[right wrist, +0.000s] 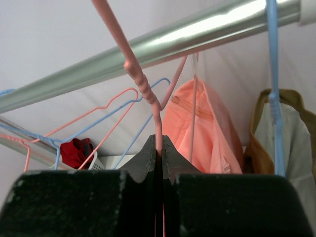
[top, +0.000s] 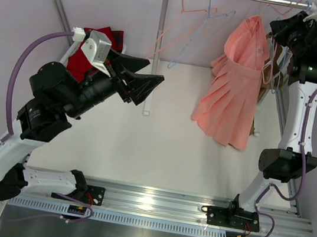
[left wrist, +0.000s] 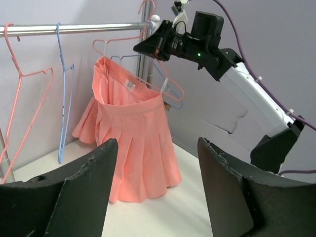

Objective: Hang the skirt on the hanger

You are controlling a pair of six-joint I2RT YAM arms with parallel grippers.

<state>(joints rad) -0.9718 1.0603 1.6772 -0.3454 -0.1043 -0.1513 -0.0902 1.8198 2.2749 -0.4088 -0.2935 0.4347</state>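
Skirt [left wrist: 133, 128] up on its hanger [right wrist: 139, 76]; only the finish at the rail [right wrist: 197, 34] left, by the look of it.
Nearest, left pincer [top: 152, 73] spread wide above the worktop [top: 142, 146], gripping nothing. Beyond, skirt draped from the hanger, pleats falling free over the worktop's far side. Up top, right pincer [right wrist: 160, 145] closed tight on the hanger's wire just under the twisted neck, at the rail; cannot tell whether the hook sits over it. Probably left: seating the hook, letting go. Open room below and leftward; tight at the rail, with blue hangers [left wrist: 64, 79] alongside, brown garment [right wrist: 256, 128] just beside, wall [left wrist: 247, 29] close behind.
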